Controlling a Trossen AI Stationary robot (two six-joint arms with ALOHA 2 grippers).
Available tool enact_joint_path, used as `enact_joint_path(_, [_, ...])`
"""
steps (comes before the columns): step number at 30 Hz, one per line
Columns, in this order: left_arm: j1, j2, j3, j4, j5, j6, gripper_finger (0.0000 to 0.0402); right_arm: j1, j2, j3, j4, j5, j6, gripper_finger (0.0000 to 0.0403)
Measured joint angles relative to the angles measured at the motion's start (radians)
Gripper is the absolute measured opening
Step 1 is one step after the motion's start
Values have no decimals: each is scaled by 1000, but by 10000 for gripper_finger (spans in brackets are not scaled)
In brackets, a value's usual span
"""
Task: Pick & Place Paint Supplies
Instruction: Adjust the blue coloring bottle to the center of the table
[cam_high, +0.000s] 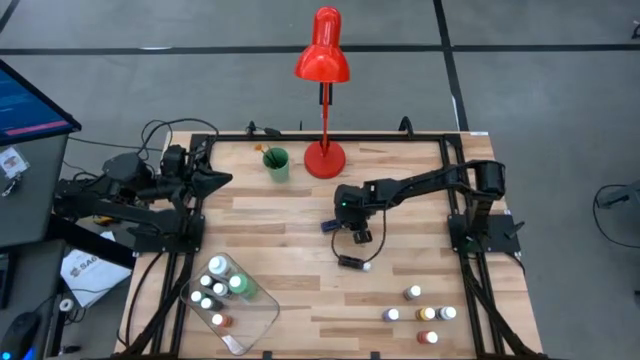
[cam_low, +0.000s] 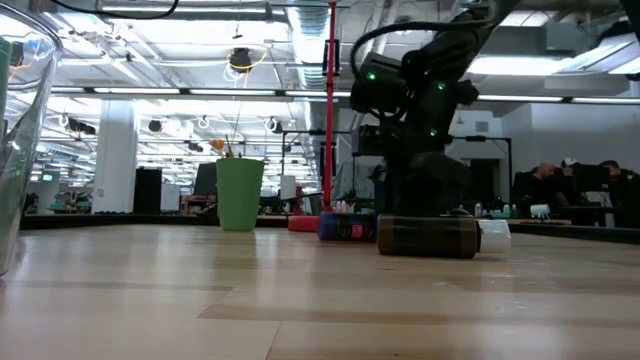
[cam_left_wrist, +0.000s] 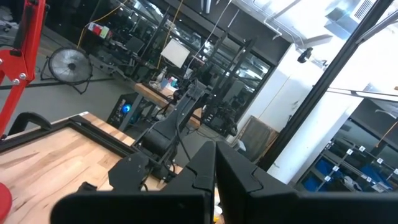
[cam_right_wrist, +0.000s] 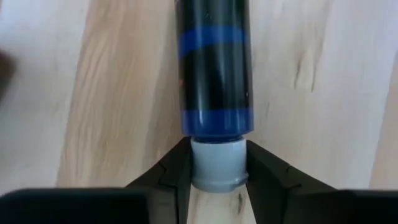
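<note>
Right now, right gripper (cam_right_wrist: 214, 171): dark fingers pinch blue bottle's (cam_right_wrist: 214, 74) smooth white cap.
Left gripper (cam_left_wrist: 214, 180): clenched, empty.
Nearby: brown bottle (cam_low: 428, 236) lying on woodgrain table (cam_high: 280, 225).

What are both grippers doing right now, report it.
Left gripper: shut, empty, parked at the table's left edge.
Right gripper: fingers pinching the white cap of the lying blue paint bottle.

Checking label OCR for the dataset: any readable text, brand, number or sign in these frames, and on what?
None can be read in full.
"BAG...": partial dark print on the white sheet lying off the table's left edge; the rest is too small.
Blue bottle at the right gripper: blue bands only, no legible words.
Dark bottle lying on the table: label blurred.
Bottles in the clear tray: labels too small.
</note>
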Motion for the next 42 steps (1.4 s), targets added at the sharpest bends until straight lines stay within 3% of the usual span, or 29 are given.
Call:
enact_joint_path(8, [0, 13, 0, 1, 0, 0, 2, 14, -3, 319, -619, -23, 263, 109])
enact_joint_path(15, [0, 19, 0, 0, 0, 0, 2, 14, 9, 489, -918, 9, 542, 109])
enact_joint_path(23, [0, 19, 0, 1, 0, 0, 2, -14, 12, 432, -1170, -64, 736, 109])
enact_joint_path(28, [0, 19, 0, 1, 3, -1, 2, -13, 11, 375, -1151, -204, 755, 109])
enact_joint_path(42, [0, 19, 0, 1, 24, -1, 2, 97, 11, 136, -1154, -446, 813, 109])
